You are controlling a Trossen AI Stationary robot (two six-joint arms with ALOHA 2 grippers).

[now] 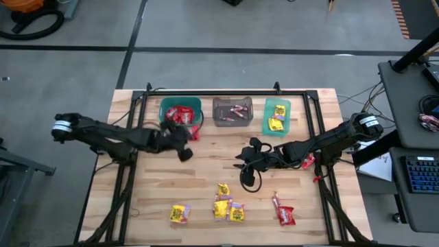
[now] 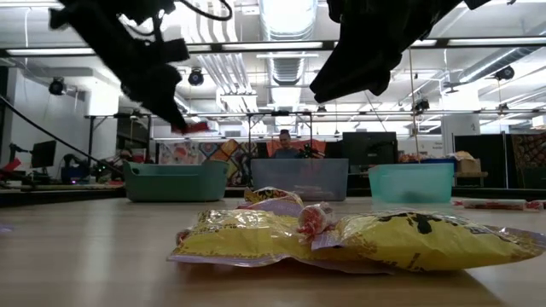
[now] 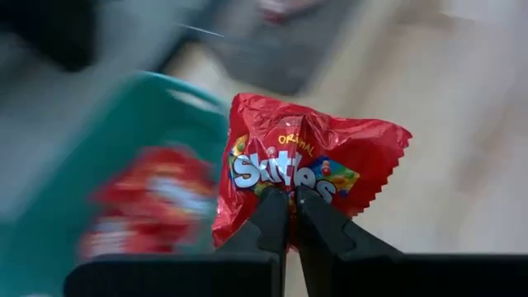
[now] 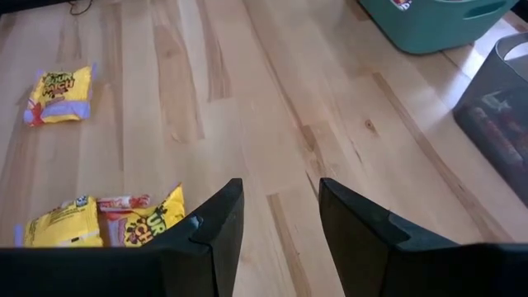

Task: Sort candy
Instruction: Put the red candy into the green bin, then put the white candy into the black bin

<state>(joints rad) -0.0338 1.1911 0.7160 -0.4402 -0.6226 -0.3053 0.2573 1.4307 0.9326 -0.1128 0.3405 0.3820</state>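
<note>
Three plastic bins sit in a row along the far edge of my wooden table (image 1: 206, 178): a teal bin (image 1: 180, 112) on the left, a grey bin (image 1: 232, 112) in the middle and a green bin (image 1: 277, 117) on the right. I can see red packets inside the teal one, thin pinkish sticks in the grey one and yellow packets in the green one.

My left gripper (image 3: 289, 206) has its two dark fingers pinched together on a crinkled red Skittles packet (image 3: 305, 169), gripping it by its lower edge. From above, that gripper sits just in front of the teal bin, and the low view shows the packet (image 2: 194, 127) lifted clear of the table, above the teal bin's rim.

My right gripper (image 4: 280, 219) has its fingers spread apart with nothing between them. It hangs over bare wood near the middle of the table, below the grey bin in the overhead view.

Loose candy lies on the near part of the table: a lone yellow packet (image 1: 180, 213) to the left, a cluster of yellow packets (image 1: 225, 206) in the middle with a bit of red wrapper among them, and a red packet with a pinkish stick (image 1: 282, 211) to the right.
</note>
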